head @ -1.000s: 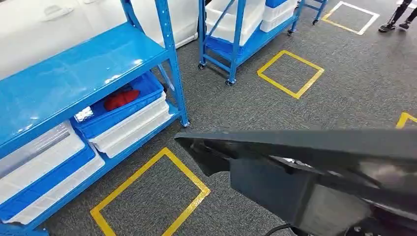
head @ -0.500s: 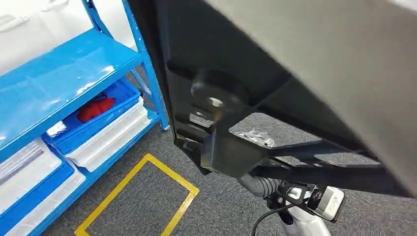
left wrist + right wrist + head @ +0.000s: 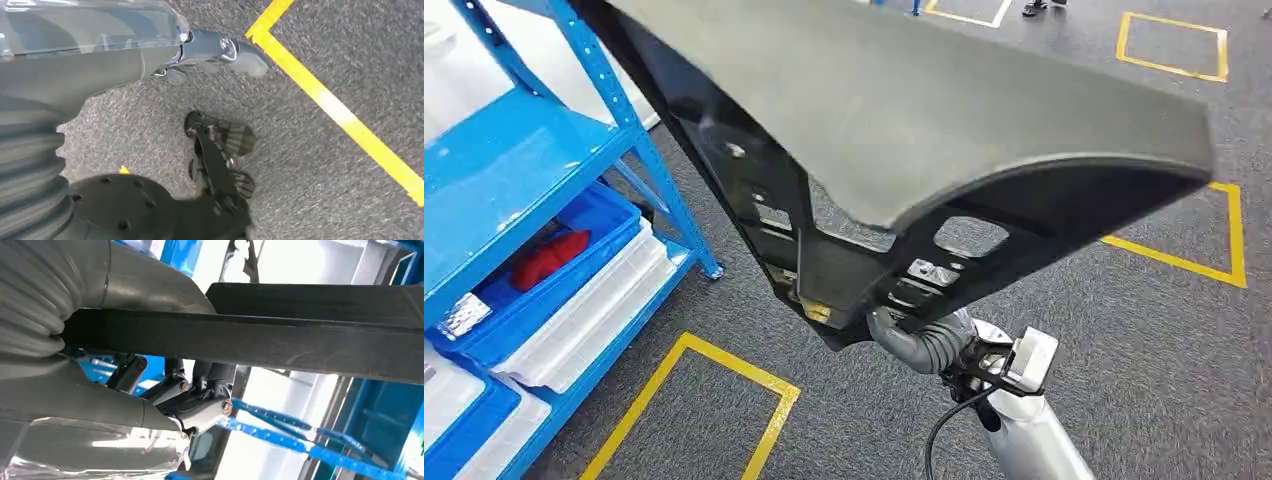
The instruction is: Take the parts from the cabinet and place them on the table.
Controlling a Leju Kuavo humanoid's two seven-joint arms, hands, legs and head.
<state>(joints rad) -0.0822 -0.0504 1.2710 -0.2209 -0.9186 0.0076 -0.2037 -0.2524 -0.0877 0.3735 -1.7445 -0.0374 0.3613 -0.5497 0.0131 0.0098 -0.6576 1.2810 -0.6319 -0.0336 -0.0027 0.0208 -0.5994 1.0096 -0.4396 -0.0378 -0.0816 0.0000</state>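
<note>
Part (image 3: pixel 944 120), a large dark grey moulded panel, was held up close before the head camera, its long axis running from upper left down to the right, its ribbed underside facing the blue cabinet (image 3: pixel 514 180) at left. Below it, the right hand (image 3: pixel 919 340) gripped the panel's lower edge, fingers (image 3: pixel 195 385) wrapped round a bar. The left hand (image 3: pixel 215 52) hung over grey carpet (image 3: pixel 1144 340), fingers wide open on nothing. Open carpet with yellow floor squares (image 3: pixel 1169 255) lay to the right.
</note>
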